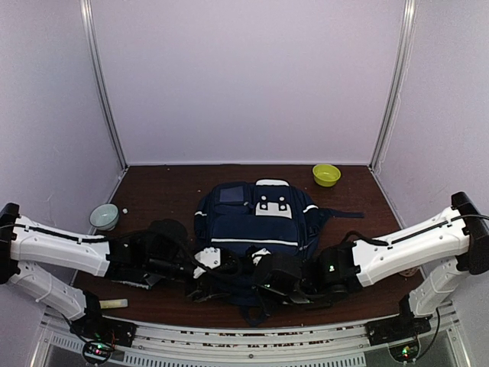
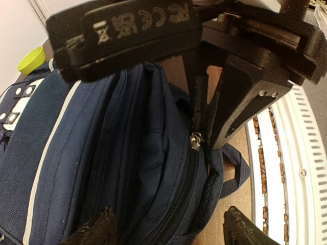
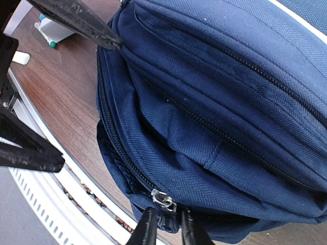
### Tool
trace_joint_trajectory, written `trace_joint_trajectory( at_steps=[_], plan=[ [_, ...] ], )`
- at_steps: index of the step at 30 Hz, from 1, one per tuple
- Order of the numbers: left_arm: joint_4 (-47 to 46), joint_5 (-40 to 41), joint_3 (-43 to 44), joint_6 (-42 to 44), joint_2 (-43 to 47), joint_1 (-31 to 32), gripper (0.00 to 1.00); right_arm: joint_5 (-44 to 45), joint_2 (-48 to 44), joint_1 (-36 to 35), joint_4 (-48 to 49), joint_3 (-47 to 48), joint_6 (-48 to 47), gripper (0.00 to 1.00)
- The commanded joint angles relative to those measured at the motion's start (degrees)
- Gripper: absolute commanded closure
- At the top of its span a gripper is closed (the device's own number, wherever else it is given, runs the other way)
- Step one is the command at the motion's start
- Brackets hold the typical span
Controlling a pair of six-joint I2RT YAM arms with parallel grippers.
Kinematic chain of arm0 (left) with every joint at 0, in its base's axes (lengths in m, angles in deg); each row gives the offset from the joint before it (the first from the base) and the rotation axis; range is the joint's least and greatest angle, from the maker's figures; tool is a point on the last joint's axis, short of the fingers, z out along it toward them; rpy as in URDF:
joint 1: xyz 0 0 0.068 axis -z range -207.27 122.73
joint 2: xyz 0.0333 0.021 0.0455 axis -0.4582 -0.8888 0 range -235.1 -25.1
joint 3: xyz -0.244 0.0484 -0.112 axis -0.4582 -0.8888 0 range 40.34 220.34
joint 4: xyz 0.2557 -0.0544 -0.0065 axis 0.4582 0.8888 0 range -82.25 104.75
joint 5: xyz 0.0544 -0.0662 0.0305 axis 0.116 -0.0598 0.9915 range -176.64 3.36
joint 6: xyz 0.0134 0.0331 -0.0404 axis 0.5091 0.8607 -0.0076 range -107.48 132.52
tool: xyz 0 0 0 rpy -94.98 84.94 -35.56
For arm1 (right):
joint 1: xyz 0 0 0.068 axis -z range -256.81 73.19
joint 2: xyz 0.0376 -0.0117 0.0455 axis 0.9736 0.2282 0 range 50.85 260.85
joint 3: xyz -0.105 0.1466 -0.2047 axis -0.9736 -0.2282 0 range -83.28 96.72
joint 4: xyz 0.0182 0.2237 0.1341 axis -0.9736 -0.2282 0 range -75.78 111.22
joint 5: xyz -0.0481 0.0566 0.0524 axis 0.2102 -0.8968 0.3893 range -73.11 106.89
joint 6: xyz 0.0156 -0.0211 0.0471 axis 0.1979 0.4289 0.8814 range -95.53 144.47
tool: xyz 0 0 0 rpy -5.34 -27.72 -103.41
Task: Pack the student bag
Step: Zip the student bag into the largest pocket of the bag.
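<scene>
The student bag [image 1: 256, 222], navy with white stripes and a white buckle patch, lies flat on the brown table, its zippered end toward the arms. My right gripper [image 3: 169, 230] is shut on the fabric pull of the metal zipper slider [image 3: 164, 199] at the bag's near edge. In the left wrist view this slider [image 2: 195, 141] sits at the tips of the right gripper's fingers [image 2: 202, 109]. My left gripper [image 2: 171, 229] is open, its fingers [image 2: 97, 228] spread either side of the bag's zipped end [image 2: 153, 168], holding nothing. From above both grippers [image 1: 229, 277] meet over that end.
A yellow-green bowl [image 1: 326, 174] stands at the back right. A pale teal bowl [image 1: 104, 216] and a small white ball [image 1: 125, 209] are at the left. A white marker [image 3: 47, 31] and a pale stick [image 1: 111, 303] lie near the left arm. The perforated rail [image 1: 252, 348] runs along the front edge.
</scene>
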Motion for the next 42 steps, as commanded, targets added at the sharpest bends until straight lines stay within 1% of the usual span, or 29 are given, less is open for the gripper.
trace_joint_trajectory(
  at_steps=[1,3,5,9,16,18,19,20,24,27,28,32,42],
  plan=[
    [-3.2,-1.6,2.0,2.4,-1.4,0.4,0.27,0.0,1.0,0.3,1.0,-1.1,1.5,0.79],
    [-3.3,-1.6,2.2,2.3,-2.0,0.5,0.27,0.3,1.4,0.4,1.0,-1.1,1.8,0.77],
    [-3.5,-1.6,2.4,2.2,-2.6,0.6,0.29,0.5,1.7,0.4,1.3,-0.9,1.7,0.78],
    [-3.6,-1.1,2.6,2.6,-3.7,0.8,0.32,1.2,2.3,0.4,1.3,0.3,1.2,0.85],
    [-1.7,0.4,4.6,6.1,-6.1,1.4,0.42,3.0,0.5,0.4,-0.6,1.3,0.0,0.94],
    [-1.7,0.8,5.3,7.0,-7.4,1.4,0.48,3.2,-0.2,0.4,-1.1,1.3,-0.2,0.96],
    [-2.0,1.5,5.4,7.5,-8.0,1.4,0.54,3.2,-0.5,0.4,-1.3,1.2,-0.3,0.98],
    [-2.6,2.7,5.3,8.1,-8.5,1.4,0.60,3.3,-0.8,0.4,-1.4,1.1,-0.3,0.99],
    [-5.2,6.8,3.7,9.7,-9.2,1.4,0.80,3.1,-1.7,0.5,-1.4,0.6,0.1,1.00],
    [-5.2,8.9,2.8,10.0,-9.2,1.4,0.99,3.1,-2.6,0.5,-1.5,0.0,0.6,1.00],
    [-5.0,9.5,2.7,10.0,-9.1,1.4,1.00,3.2,-3.2,0.6,-1.5,-0.2,0.7,1.00],
    [-5.0,10.5,1.5,9.1,-7.5,1.4,1.00,3.2,-4.5,1.6,-1.6,-1.5,1.2,1.00],
    [-6.5,14.7,-5.3,5.5,2.9,1.4,1.00,2.5,-7.2,5.4,-1.9,-7.4,1.9,1.00]
  ],
)
